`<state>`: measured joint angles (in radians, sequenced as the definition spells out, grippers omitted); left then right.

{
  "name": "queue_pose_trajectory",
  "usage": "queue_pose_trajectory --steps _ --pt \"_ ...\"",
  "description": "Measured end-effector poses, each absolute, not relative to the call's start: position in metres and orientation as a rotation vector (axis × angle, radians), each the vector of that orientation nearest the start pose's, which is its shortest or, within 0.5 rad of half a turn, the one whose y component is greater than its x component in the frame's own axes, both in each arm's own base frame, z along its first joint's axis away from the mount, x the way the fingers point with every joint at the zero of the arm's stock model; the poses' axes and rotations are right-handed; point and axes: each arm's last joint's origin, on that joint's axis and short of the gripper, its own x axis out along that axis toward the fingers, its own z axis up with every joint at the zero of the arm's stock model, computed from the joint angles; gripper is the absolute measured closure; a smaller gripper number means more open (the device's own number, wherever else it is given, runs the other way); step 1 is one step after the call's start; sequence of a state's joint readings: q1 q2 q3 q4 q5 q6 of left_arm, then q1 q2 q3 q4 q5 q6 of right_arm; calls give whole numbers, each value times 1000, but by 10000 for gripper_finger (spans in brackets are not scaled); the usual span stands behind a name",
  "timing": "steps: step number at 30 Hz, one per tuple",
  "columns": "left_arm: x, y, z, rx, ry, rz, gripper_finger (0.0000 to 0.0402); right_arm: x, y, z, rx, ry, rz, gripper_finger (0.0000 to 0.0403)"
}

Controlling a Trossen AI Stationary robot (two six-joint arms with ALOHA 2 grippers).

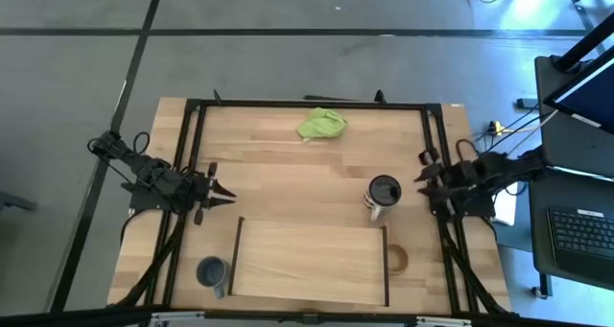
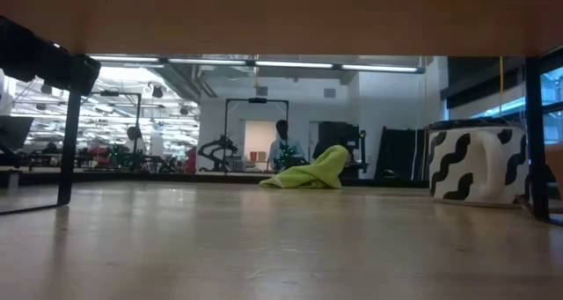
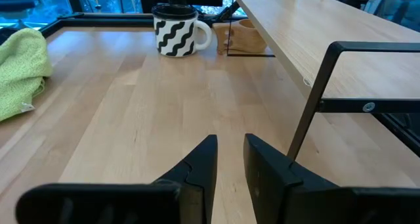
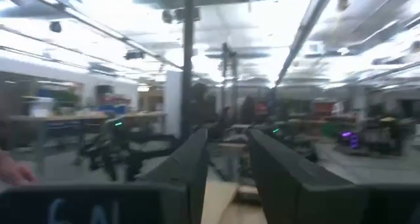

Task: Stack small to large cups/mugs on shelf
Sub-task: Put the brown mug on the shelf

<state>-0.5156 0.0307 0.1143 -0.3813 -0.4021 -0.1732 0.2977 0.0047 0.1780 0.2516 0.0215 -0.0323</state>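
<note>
The shelf (image 1: 309, 260), a light-wood board on thin black bars, stands at the table's near middle; it also shows in the left wrist view (image 3: 341, 33). The white mug (image 1: 384, 195) with black waves and a dark inside stands upright on the tabletop behind the shelf's right end. The small tan cup (image 1: 396, 258) stands on the tabletop by the shelf's right bar. The blue-grey mug (image 1: 212, 272) stands by its left bar. My left gripper (image 1: 223, 186) (image 3: 230, 142) is at the table's left edge, narrowly open and empty. My right gripper (image 1: 420, 174) (image 4: 228, 142) is at the right edge, narrowly open and empty.
A lime-green cloth (image 1: 321, 124) lies crumpled at the table's far middle. The black frame (image 1: 307, 104) runs around the tabletop. In the low view the shelf's underside (image 2: 264, 18) spans the top, with its black legs (image 2: 66, 142) at the sides. A person (image 2: 283, 142) is far off in the room.
</note>
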Motion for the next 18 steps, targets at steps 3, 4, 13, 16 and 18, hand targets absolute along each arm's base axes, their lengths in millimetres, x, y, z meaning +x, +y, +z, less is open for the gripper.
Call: queue_pose_trajectory --steps 3,4,13,16,18 --pt "80 -32 164 -40 276 -89 332 64 18 264 54 -477 227 289" --pt "80 -32 164 -40 276 -89 332 61 17 269 57 -493 223 289" --pt "80 -32 164 -40 276 -89 332 52 14 286 84 -542 225 289" --pt "80 -32 164 -40 276 -89 332 52 14 287 135 -541 240 289" --pt "80 -32 164 -40 276 -89 332 51 14 288 176 -555 251 289"
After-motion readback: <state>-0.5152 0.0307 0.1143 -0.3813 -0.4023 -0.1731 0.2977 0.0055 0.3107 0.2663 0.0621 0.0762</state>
